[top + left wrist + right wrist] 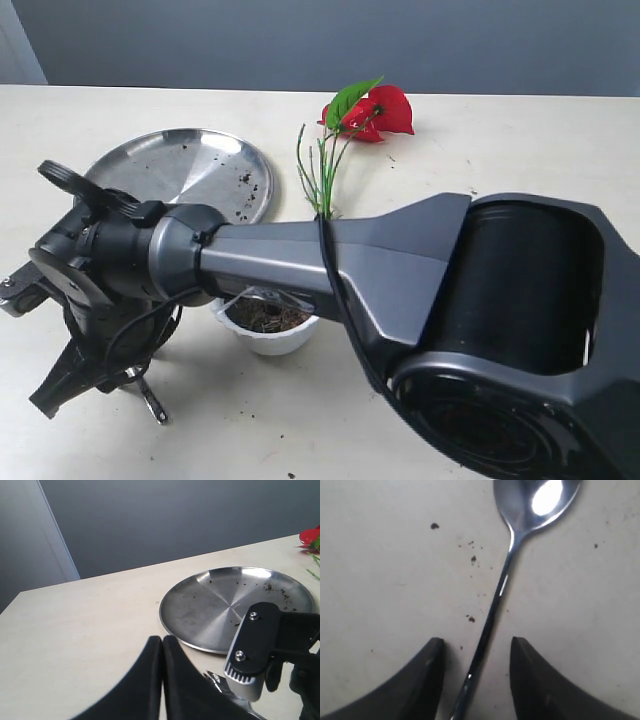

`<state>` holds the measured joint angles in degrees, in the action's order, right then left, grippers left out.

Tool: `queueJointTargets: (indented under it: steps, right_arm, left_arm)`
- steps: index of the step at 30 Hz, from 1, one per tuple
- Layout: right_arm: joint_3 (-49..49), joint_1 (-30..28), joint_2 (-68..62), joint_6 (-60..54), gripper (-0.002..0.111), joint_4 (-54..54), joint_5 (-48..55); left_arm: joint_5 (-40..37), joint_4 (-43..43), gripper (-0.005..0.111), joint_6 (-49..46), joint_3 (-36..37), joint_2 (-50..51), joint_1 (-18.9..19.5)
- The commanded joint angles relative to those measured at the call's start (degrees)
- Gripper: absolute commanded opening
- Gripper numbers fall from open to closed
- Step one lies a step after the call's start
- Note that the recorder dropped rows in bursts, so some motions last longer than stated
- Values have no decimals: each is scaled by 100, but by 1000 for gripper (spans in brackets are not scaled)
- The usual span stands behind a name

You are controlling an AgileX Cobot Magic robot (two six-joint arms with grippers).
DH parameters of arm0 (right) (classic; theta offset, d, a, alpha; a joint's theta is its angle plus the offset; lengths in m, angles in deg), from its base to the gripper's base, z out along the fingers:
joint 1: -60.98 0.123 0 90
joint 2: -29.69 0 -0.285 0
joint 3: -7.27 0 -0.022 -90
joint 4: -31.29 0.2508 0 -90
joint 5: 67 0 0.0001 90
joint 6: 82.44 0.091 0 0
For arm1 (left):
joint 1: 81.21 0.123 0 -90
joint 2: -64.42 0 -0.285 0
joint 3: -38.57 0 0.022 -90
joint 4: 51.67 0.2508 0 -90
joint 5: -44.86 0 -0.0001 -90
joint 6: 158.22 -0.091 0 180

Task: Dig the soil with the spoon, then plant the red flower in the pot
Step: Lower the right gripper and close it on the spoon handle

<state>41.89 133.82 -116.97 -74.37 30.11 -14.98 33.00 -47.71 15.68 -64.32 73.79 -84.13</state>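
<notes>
The right pincer (475, 650) is down at the pale counter (500, 130) near its front left corner. Its two dark fingers (427, 680) stand apart on either side of the long thin handle of the slim shiny silver metal spoon (507, 575); gaps show on both sides, so it is not gripping. The spoon lies flat on the counter, its small oval bowl pointing away from the pincer. A few dark crumbs are scattered on the counter beside the handle.

The left pincer (162, 645) hangs above the counter on the left side, its two black fingers (145, 680) pressed together with nothing between them.

Just beside the right arm, toward the middle of the counter, sits the small white round pot (268, 335), partly hidden under the arm. Dark brown crumbly soil (262, 316) fills it.

Behind the pot, toward the back edge, the red artificial flower (385, 110) lies on the counter. Its glossy blooms and green leaf are nearest the back edge, its thin green stems reaching toward the arm.

To the left of the flower rests a large round steel plate (190, 170), flecked with bits of soil.
</notes>
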Motion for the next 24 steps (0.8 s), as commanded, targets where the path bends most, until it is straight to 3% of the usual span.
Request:
queueJointTargets:
  steps: [1,6,24]
  right_arm:
    - [-8,-18,-36,-4,26,37,0]
    - [-8,-18,-36,-4,-1,26,13]
    - [-8,-18,507,-57,-1,-705,417]
  left_arm:
    - [35,6,0,28,11,-24,-9]
    - [35,6,0,28,11,-24,-9]
    - [25,6,0,28,11,-24,-9]
